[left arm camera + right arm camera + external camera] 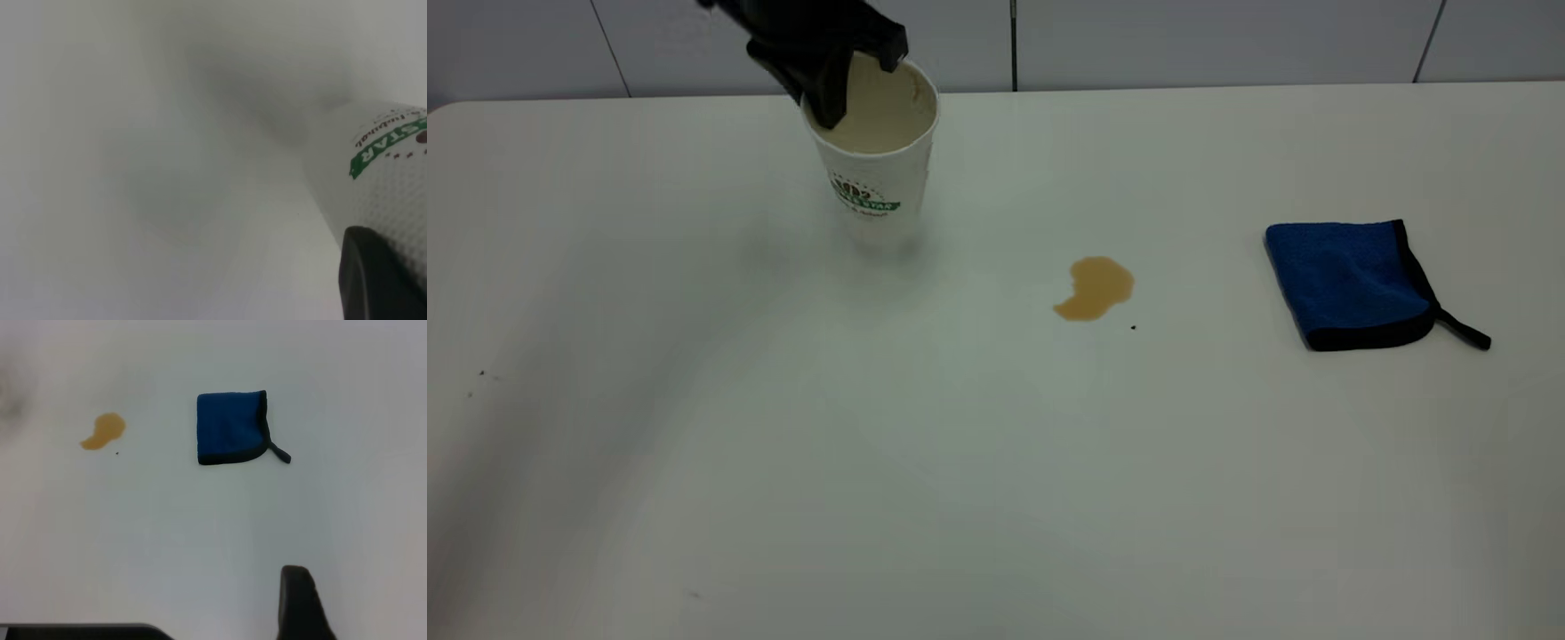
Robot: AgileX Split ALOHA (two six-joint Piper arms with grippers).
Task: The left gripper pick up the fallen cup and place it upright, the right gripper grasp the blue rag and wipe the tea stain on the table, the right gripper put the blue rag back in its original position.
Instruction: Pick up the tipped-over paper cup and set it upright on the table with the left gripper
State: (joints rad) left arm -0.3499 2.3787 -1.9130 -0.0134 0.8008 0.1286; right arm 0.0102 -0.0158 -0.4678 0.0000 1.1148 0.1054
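The white cup (pixel 876 169) with the green logo hangs from my left gripper just above the back left of the table (pixel 783 462). My left gripper (pixel 860 84) is shut on the cup's rim, with one finger inside the stained cream interior and one outside. In the left wrist view, one black finger (pixel 373 280) lies against the cup wall (pixel 387 187). The tea stain (pixel 1096 287) is a light-brown puddle mid-table, to the right of the cup. The blue rag (pixel 1352 283) lies folded at the right. The right wrist view shows the rag (pixel 230 427) and the stain (pixel 103 431) far from my open, empty right gripper (pixel 227 620).
A tiny dark speck (pixel 1133 327) sits just right of the stain. A few small specks (pixel 482 373) lie near the table's left edge. A grey panelled wall (pixel 1183 40) runs behind the table's back edge.
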